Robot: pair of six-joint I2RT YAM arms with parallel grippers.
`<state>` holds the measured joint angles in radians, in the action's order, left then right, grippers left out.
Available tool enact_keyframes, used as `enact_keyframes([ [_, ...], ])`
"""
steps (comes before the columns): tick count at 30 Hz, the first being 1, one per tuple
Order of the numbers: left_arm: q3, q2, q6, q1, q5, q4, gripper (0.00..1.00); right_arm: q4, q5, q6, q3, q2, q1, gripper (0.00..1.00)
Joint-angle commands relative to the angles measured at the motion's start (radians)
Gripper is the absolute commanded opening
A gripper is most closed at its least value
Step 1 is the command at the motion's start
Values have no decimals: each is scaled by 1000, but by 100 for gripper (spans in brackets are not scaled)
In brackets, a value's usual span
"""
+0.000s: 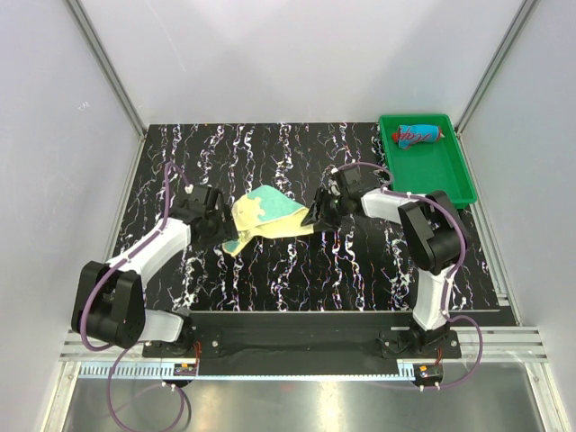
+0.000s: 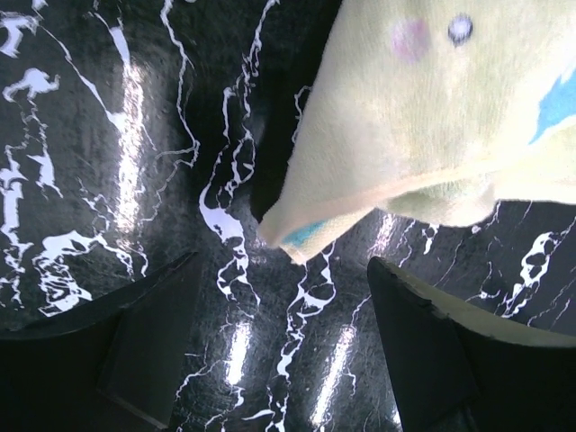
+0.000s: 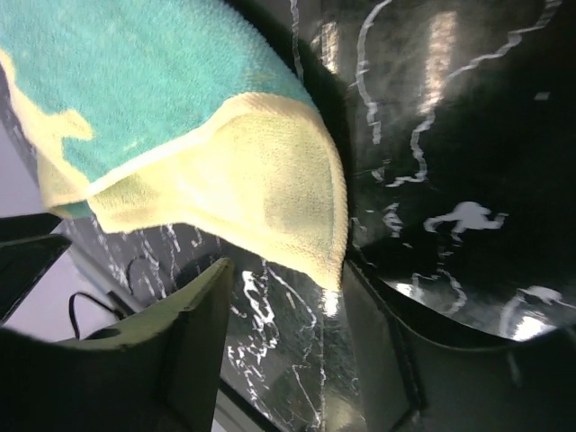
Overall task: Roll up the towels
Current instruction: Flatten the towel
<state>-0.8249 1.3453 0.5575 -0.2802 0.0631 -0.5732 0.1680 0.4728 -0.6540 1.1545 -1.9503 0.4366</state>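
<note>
Left gripper (image 2: 283, 270) and right gripper (image 3: 288, 274) gape, fingers spread astride corners of the yellow towel (image 1: 270, 211).

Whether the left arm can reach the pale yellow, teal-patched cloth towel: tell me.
Likely yes: the left gripper is open, with a corner of the pale yellow towel just beyond its fingertips and nothing in between.

Left arm (image 1: 153, 247) stretches low toward 2 o'clock, jaws spread wide. Right arm (image 1: 423, 229) folds at the elbow, forearm pointing toward 9 o'clock, jaws parted.
</note>
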Motion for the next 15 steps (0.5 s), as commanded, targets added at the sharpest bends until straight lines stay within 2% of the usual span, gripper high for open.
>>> enact_keyframes([
  [1,23,-3,-1,6,-46,64,79,4,-26,7,-9,-45,31,56],
  [6,72,-2,16,6,-57,104,73,-10,-31,7,-38,-44,34,35],
  [9,87,0,25,6,-57,124,69,-18,-31,4,-42,-47,34,28],
  [11,99,0,28,6,-57,133,66,-24,-33,-1,-44,-47,34,19],
  [13,105,-2,27,6,-57,138,65,-35,-31,-6,-44,-52,36,5],
  [14,107,-2,25,6,-57,138,64,-36,-30,-10,-42,-52,36,0],
  [15,110,-5,25,6,-51,139,61,-44,-30,-16,-41,-53,34,0],
])
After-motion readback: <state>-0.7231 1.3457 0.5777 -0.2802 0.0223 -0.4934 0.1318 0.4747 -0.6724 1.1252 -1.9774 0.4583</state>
